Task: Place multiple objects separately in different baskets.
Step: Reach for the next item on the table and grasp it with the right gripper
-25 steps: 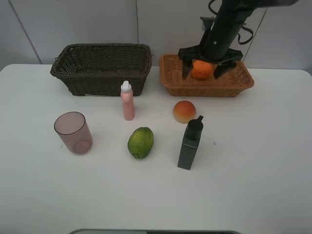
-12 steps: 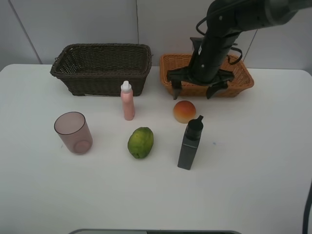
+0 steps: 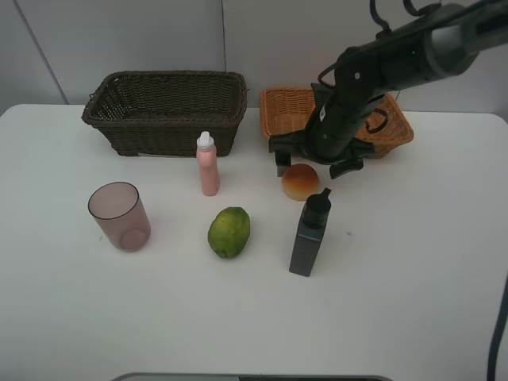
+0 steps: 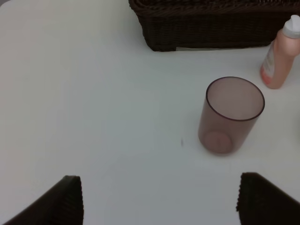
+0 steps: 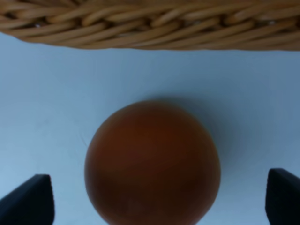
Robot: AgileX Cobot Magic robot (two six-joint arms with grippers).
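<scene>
My right gripper [image 3: 312,164] is open and low over the red-yellow peach [image 3: 300,182], in front of the orange-tan basket [image 3: 287,105]. In the right wrist view the peach [image 5: 152,161] sits between the fingertips [image 5: 28,199], with the basket wall [image 5: 150,23] beyond. The orange is hidden. The pink bottle [image 3: 208,164], green fruit [image 3: 229,232], dark bottle [image 3: 309,234] and mauve cup [image 3: 119,216] stand on the table. My left gripper [image 4: 159,201] is open and empty, short of the cup [image 4: 230,115].
The dark brown basket [image 3: 167,111] stands at the back left; it also shows in the left wrist view [image 4: 211,28], with the pink bottle [image 4: 280,61] in front of it. The dark bottle stands just in front of the peach.
My right gripper left the orange in the orange-tan basket, then moved forward and down until it stood open over the peach.
</scene>
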